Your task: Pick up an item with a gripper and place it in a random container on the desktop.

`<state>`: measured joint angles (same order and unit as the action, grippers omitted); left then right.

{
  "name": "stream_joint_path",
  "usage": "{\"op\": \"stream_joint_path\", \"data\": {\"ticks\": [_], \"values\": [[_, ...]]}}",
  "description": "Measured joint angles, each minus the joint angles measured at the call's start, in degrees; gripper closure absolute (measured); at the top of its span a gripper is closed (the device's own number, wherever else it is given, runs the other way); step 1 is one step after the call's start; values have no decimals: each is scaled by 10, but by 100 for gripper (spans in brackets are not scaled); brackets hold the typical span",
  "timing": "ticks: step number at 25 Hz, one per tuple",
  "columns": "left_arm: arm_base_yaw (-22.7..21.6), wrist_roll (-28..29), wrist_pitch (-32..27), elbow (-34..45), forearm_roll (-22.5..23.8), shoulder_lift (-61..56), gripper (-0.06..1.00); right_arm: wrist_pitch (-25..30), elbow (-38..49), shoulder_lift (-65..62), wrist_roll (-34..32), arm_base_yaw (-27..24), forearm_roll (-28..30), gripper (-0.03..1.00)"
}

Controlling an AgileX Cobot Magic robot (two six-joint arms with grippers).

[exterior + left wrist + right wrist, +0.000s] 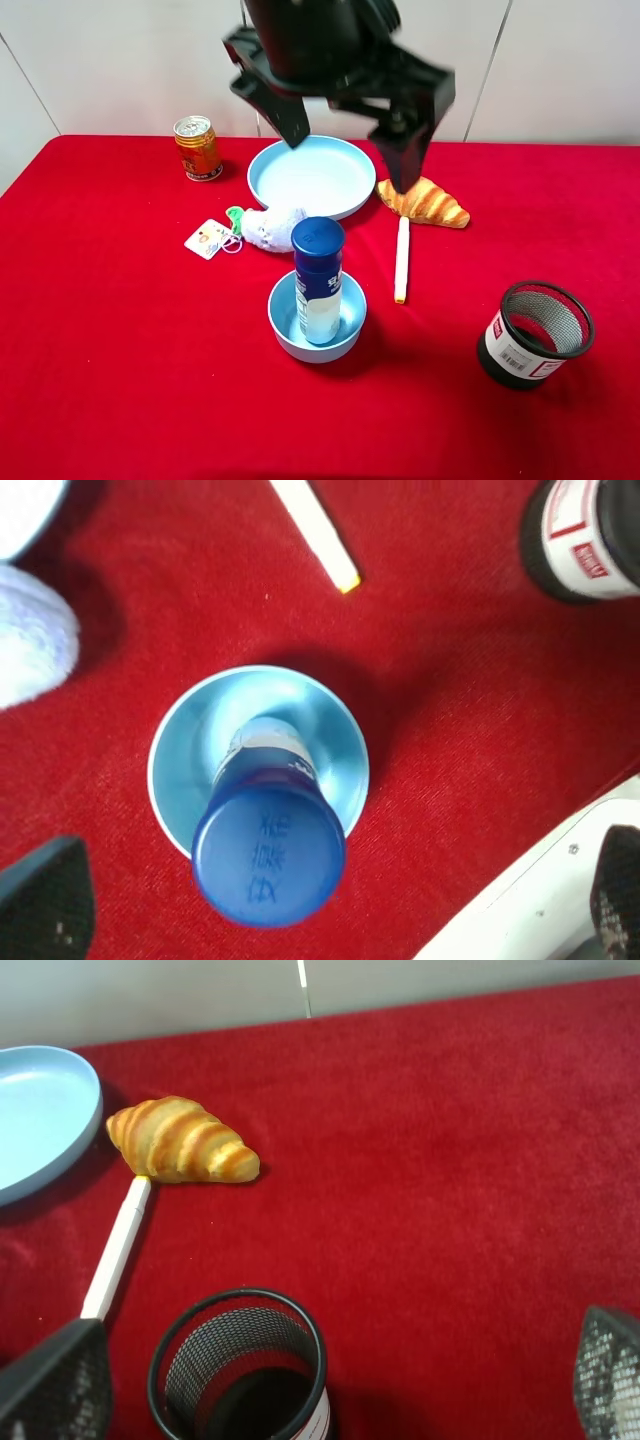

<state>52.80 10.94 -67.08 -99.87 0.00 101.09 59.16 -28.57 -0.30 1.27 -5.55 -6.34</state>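
Observation:
The white bottle (318, 285) with a dark blue cap stands upright inside the small light-blue bowl (284, 322) at the table's middle. The left wrist view looks straight down on the bottle's cap (268, 855) and the bowl (185, 770). My left gripper (350, 150) is open and empty, raised high above the table over the bowl; in its wrist view (330, 890) the fingertips (45, 895) stand wide apart on either side of the bottle, clear of it. My right gripper (332, 1375) is open and empty, near the mesh cup.
A wide light-blue plate (310, 175) sits at the back, an orange-gold can (197, 148) to its left. A croissant (425, 202) and a white stick (402, 260) lie to the right. A black mesh cup (535, 335) stands front right. A small plush toy with a tag (270, 225) lies behind the bowl.

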Motion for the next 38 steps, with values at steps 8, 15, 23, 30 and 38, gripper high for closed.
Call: {"op": "stream_joint_path", "data": {"ticks": [8, 15, 23, 30, 38], "values": [[0, -19, 0, 28, 3, -77, -5, 0, 0, 0, 0, 0, 0, 28], [0, -31, 0, 105, 37, -151, -5, 0, 0, 0, 0, 0, 0, 28], [0, -32, 0, 219, 45, -263, -5, 0, 0, 0, 0, 0, 0, 28], [0, -33, 0, 307, 47, -373, -5, 0, 0, 0, 0, 0, 0, 28], [-4, -32, -1, 428, 61, -515, -5, 0, 0, 0, 0, 0, 0, 28]]}}
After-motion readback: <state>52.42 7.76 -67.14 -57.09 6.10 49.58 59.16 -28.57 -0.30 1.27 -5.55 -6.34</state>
